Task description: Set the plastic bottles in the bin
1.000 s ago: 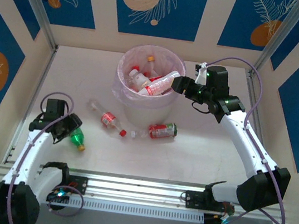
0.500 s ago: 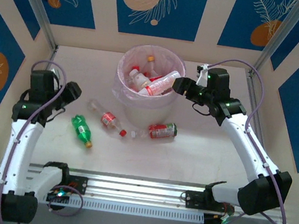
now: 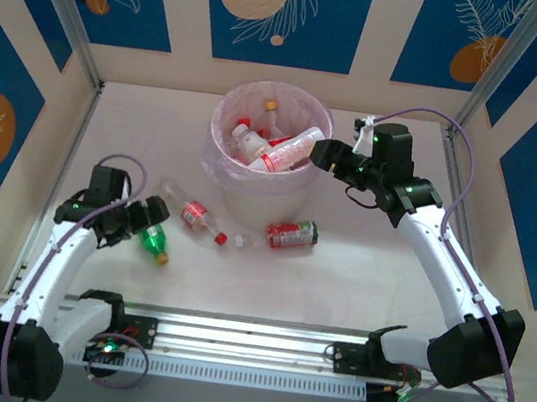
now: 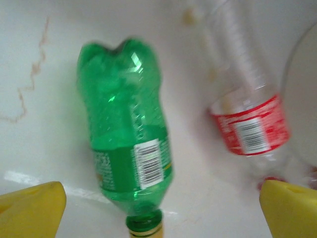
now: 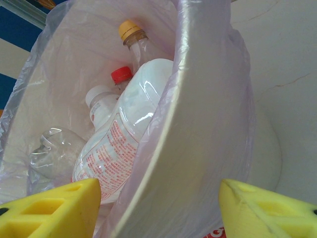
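The green bottle (image 3: 153,241) lies on the table with its yellow cap toward the near edge. My left gripper (image 3: 149,216) hovers just above it, open. In the left wrist view the green bottle (image 4: 128,144) lies between and ahead of the spread yellow fingers (image 4: 30,210), untouched. A clear red-labelled bottle (image 3: 196,213) lies beside it (image 4: 251,126), and another (image 3: 292,234) lies near the bin's foot. The bin (image 3: 222,176) holds several bottles (image 5: 119,144). My right gripper (image 3: 319,152) is open at the bin's right rim (image 5: 178,124), holding nothing.
The red cap (image 3: 221,239) between the two clear bottles is on the neck of one of them. The arms' rail (image 3: 247,344) runs along the near edge. Walls and metal posts close in the table at the back and sides.
My left arm rose up and to the left, then came back down over the green bottle, which has shifted slightly right. The right arm has stayed at the bin's rim.
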`<move>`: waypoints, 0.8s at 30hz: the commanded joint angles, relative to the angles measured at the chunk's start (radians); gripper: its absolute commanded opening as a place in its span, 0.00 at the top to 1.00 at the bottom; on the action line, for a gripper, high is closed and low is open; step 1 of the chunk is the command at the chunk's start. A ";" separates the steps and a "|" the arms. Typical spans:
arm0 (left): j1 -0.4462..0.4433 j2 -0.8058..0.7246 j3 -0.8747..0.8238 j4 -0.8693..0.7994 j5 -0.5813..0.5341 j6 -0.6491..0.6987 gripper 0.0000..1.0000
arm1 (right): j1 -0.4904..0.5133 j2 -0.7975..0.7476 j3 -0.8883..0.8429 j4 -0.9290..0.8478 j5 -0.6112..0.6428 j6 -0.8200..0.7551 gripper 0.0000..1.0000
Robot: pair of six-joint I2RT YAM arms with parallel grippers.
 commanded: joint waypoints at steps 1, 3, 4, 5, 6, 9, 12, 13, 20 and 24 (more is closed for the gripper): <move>-0.006 -0.008 -0.054 0.097 0.005 -0.031 0.00 | 0.005 -0.007 -0.016 -0.039 0.012 -0.011 0.35; -0.005 0.014 -0.091 0.138 0.017 -0.044 0.00 | 0.005 -0.005 -0.018 -0.035 0.010 -0.009 0.35; -0.006 0.029 -0.106 0.154 0.020 -0.050 0.00 | 0.006 -0.004 -0.019 -0.034 0.009 -0.008 0.35; -0.007 0.041 -0.120 0.166 0.018 -0.056 0.00 | 0.006 -0.003 -0.020 -0.033 0.009 -0.008 0.35; -0.007 0.051 -0.137 0.182 0.015 -0.060 0.00 | 0.006 -0.003 -0.019 -0.031 0.009 -0.008 0.35; -0.008 0.071 -0.184 0.227 -0.008 -0.074 0.00 | 0.008 -0.003 -0.020 -0.033 0.012 -0.009 0.35; -0.007 0.105 -0.205 0.253 -0.034 -0.076 0.02 | 0.008 -0.003 -0.017 -0.037 0.011 -0.014 0.35; -0.007 0.117 -0.210 0.263 -0.035 -0.076 0.04 | 0.008 -0.002 -0.016 -0.037 0.012 -0.014 0.35; -0.007 0.157 -0.225 0.291 -0.061 -0.075 0.22 | 0.008 -0.005 -0.019 -0.037 0.017 -0.015 0.36; -0.007 0.131 -0.206 0.267 -0.062 -0.076 0.33 | 0.008 -0.005 -0.019 -0.039 0.017 -0.016 0.35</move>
